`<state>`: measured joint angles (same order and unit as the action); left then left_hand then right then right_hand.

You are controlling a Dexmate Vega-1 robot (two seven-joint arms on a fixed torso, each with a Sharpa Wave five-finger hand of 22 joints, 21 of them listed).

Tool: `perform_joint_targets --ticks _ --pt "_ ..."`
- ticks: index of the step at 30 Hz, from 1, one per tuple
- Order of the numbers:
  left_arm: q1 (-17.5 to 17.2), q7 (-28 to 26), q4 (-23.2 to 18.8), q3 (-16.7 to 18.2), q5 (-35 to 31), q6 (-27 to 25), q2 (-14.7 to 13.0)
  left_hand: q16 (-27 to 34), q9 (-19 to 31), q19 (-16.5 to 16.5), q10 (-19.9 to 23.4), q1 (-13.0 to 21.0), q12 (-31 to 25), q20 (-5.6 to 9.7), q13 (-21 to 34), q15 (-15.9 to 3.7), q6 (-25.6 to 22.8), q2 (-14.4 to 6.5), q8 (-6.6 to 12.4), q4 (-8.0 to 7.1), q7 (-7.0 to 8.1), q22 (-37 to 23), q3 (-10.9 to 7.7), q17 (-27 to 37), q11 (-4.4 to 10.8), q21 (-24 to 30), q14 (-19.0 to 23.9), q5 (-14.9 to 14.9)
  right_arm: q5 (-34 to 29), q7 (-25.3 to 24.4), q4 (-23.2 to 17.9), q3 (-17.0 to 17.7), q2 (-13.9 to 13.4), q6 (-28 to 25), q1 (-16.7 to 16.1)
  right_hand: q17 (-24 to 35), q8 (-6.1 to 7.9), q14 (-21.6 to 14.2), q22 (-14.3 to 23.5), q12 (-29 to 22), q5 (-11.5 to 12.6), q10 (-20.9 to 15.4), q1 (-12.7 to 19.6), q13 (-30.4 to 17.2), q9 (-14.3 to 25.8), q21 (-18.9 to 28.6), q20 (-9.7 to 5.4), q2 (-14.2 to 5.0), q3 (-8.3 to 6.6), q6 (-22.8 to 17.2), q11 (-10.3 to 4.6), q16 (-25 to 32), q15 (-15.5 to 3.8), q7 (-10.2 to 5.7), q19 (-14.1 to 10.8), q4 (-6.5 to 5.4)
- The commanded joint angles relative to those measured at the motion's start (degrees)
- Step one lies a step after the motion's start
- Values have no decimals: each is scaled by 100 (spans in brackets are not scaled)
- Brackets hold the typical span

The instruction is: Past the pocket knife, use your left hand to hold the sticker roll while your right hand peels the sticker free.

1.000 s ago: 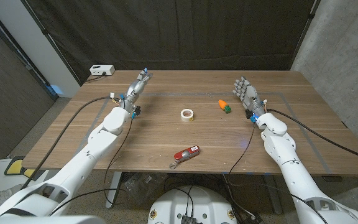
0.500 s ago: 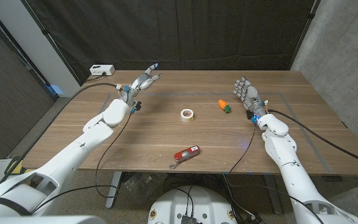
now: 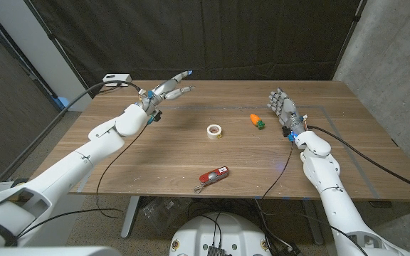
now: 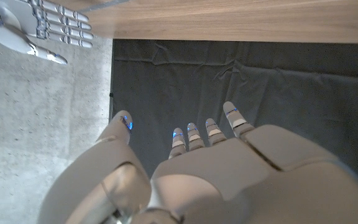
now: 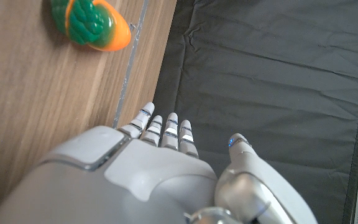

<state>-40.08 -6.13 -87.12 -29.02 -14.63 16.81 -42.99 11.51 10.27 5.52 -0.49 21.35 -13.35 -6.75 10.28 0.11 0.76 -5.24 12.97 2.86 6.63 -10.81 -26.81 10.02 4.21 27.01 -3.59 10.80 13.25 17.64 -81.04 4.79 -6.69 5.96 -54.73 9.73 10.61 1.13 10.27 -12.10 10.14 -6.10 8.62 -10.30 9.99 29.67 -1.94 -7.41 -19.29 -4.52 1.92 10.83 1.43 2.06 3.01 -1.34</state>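
Sticker roll lies between both empty hands.

White-shelled arms trailing black cables end in silver-grey, blue-tipped left hand and right hand.

A wooden table is set before a black curtain hung across the back. A grey concrete wall is seen at one side. A white box is placed on the table's far corner.
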Motion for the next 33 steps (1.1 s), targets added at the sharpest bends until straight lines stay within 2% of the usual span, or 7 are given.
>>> perform_joint_targets --ticks 1,5,8,17,27,29,33 --pt "316 38 -471 -395 -672 39 -478 -13 22 -48 60 67 14 -16 17 -34 -62 38 -10 57 34 -28 -10 7 11 -6 24 -7 -78 -22 -65 6 71 22 -36 28 38 -40 21 -42 25 -62 51 -28 28 0 -65 -22 0 -57 -11 36 25 3 -16 33" --pt "478 243 -623 -524 -875 32 -599 4 23 -109 261 203 2 14 17 -112 -524 102 88 176 81 -30 -2 10 34 -13 194 -26 -88 -37 -83 6 86 27 -44 27 36 -44 22 -44 24 -70 58 -28 28 -7 -60 -22 -1 -59 -6 32 20 4 -17 39" --pt "581 341 -725 -622 -1078 20 -668 66 22 -219 517 258 -46 4 19 -176 -617 137 56 223 70 -34 14 19 70 11 456 -34 -101 -39 -103 -1 82 -4 -50 27 35 -45 22 -43 23 -72 61 -28 29 -10 -59 -22 0 -61 -2 30 24 0 -18 42" --pt "793 552 -970 -828 -1593 -69 -806 45 22 -269 849 494 -75 28 25 -263 -1006 291 100 423 77 -29 33 13 88 -13 635 -23 -115 -89 -97 2 123 12 -59 28 33 -46 23 -43 21 -80 68 -28 29 -22 -54 -24 3 -65 -4 22 23 0 -20 48" --pt "1061 1223 -1436 -1064 -2347 -372 -968 31 26 -314 1000 896 -43 53 35 -366 -877 400 -36 645 218 -24 -15 14 106 -41 797 11 -119 -101 -8 0 147 41 -25 30 28 -57 24 -40 19 -81 72 -29 29 -32 -47 -21 9 -64 -10 19 29 -1 -29 53" --pt "1111 1368 -1522 -1105 -2492 -433 -984 -41 38 -272 929 1227 30 65 45 -321 -949 444 -34 730 204 -23 -70 20 87 -88 666 31 -111 -98 23 4 154 51 -16 30 28 -56 24 -38 18 -78 71 -29 30 -34 -48 -20 11 -64 -8 18 31 -1 -30 53" --pt "1211 1622 -1617 -1181 -2720 -502 -980 -50 53 -233 882 1520 73 -19 61 -241 -967 482 -50 740 116 -30 -105 32 4 -129 636 55 -103 -91 86 10 160 81 15 32 26 -60 25 -33 17 -73 70 -29 30 -42 -41 -16 18 -65 -21 15 28 -1 -34 55"
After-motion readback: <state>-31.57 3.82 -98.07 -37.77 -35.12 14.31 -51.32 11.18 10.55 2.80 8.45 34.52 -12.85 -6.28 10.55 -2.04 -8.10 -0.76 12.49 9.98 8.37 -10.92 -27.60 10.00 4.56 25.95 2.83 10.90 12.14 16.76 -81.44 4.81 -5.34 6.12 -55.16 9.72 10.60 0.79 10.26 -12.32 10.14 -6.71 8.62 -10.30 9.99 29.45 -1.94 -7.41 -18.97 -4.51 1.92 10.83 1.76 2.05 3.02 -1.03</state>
